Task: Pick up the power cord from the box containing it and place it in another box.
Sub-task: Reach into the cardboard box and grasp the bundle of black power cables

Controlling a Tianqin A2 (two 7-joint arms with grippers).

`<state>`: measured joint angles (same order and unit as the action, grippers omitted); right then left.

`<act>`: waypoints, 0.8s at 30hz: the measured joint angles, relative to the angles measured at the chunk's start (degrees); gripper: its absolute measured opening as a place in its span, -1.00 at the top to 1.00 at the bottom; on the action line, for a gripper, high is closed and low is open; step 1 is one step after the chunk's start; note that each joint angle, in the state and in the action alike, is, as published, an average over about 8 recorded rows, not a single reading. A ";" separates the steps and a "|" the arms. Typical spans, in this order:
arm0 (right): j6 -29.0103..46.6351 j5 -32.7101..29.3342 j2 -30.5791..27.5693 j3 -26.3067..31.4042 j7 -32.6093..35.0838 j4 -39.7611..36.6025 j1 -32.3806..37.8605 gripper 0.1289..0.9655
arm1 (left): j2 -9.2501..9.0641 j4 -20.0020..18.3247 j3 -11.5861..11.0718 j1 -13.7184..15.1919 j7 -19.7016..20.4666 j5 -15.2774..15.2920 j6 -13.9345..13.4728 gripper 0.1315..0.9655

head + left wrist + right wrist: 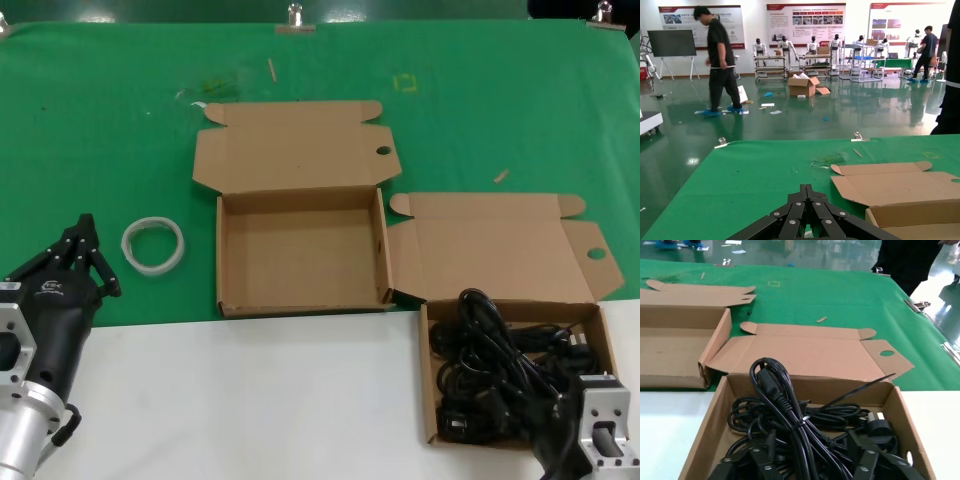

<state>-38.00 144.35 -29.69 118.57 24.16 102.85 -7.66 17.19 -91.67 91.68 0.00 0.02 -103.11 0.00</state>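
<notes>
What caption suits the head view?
Right gripper lowered into the cord-filled box; empty box beside it.

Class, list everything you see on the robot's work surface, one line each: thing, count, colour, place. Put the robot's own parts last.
power cords: several bundles, black, inside the right-hand box, the top one tied with a cable tie.
box containing them: one, brown cardboard, lid open, at the right on the white surface.
another box: one, brown cardboard, open and empty, centre, on the green mat.
ring: one, whitish, on the green mat left of the empty box.
green mat: one, green, covering the far half of the table.
left gripper: one, black, shut, near the ring at the left.
right gripper: one, black with silver mount, low over the cords' box at the right.
</notes>
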 joint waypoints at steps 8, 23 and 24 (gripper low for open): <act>-0.56 -0.35 0.24 -0.25 1.48 0.62 -0.74 0.29 | 0.00 0.00 0.00 0.00 0.00 0.00 0.00 0.98; -2.23 1.33 0.17 0.49 5.35 1.03 1.25 0.84 | 0.00 0.00 0.00 0.00 0.00 0.00 0.00 0.98; -2.84 1.52 0.05 0.53 5.89 1.77 1.32 0.84 | 0.00 0.00 0.00 0.00 0.00 0.00 0.00 0.98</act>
<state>-40.85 145.87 -29.64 119.10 30.04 104.62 -6.34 17.19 -91.67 91.68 0.00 0.02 -103.11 0.00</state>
